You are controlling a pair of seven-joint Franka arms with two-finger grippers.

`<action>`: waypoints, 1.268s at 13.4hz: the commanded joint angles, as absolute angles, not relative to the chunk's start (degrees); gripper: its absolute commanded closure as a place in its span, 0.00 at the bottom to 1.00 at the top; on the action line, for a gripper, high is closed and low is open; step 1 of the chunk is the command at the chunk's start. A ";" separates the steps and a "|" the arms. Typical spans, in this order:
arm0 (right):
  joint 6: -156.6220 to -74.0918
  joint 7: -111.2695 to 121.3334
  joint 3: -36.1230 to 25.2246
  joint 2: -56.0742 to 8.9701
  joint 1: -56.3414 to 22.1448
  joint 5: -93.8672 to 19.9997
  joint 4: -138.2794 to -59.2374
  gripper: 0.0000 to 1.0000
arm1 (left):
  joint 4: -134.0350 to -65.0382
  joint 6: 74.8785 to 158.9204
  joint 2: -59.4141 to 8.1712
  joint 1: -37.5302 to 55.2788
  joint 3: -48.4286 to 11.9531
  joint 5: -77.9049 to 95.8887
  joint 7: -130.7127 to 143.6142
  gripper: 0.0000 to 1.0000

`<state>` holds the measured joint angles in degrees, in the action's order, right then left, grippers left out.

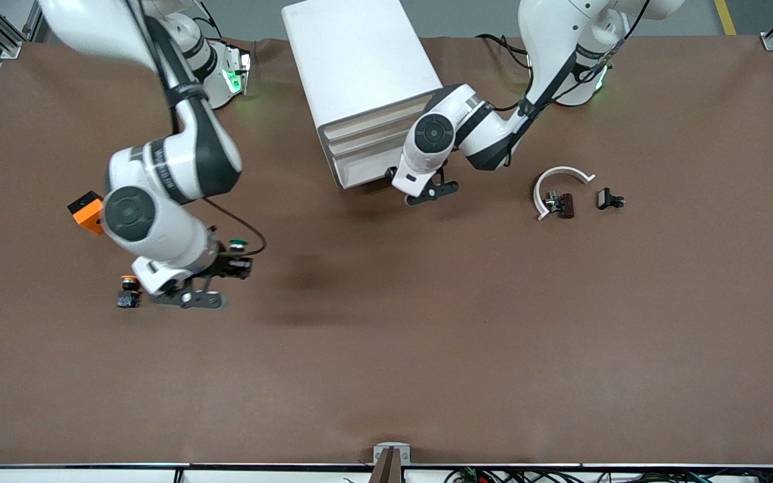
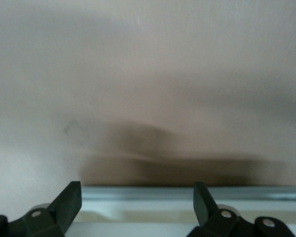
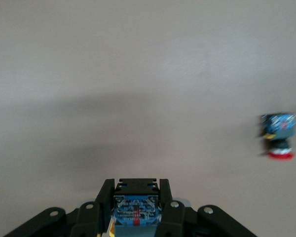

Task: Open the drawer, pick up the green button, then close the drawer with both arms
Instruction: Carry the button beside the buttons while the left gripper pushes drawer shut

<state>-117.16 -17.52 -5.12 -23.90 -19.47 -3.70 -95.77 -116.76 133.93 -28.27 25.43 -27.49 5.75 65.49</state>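
The white cabinet [image 1: 359, 67] stands at the robots' edge of the table. Its cream drawer fronts [image 1: 363, 157] face the front camera, and the drawer among them looks pushed in. My left gripper [image 1: 394, 177] is open right at those fronts. In the left wrist view its gripper [image 2: 138, 192] straddles a pale drawer edge [image 2: 138, 202]. My right gripper [image 1: 235, 267] is shut on the green-capped button [image 1: 239, 243], above the table toward the right arm's end. The right wrist view shows the right gripper [image 3: 137, 197] clamped on the button's blue-grey base [image 3: 137, 211].
A red-capped button [image 1: 129, 292] lies on the table beside the right gripper. The right wrist view shows the red-capped button [image 3: 278, 138] on the table. An orange block [image 1: 88, 211] sits by the right arm. A white curved piece [image 1: 561, 176] and small black parts [image 1: 609, 199] lie toward the left arm's end.
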 commanded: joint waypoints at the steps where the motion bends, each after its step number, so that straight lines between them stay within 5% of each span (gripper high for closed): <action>1: -123.19 -14.16 -4.04 -22.76 -16.44 -3.96 -100.97 1.00 | -116.02 133.33 -29.79 26.80 -29.09 6.85 69.07 0.00; 6: -134.20 -6.69 -4.04 -27.33 -11.88 -3.96 -103.97 1.00 | -115.93 133.42 -30.32 27.60 -30.23 7.03 72.33 0.00; 17: -141.24 -6.50 -4.04 -32.08 -9.32 -3.95 -107.66 1.00 | -107.50 128.32 -27.16 16.98 -25.75 -7.45 72.78 0.00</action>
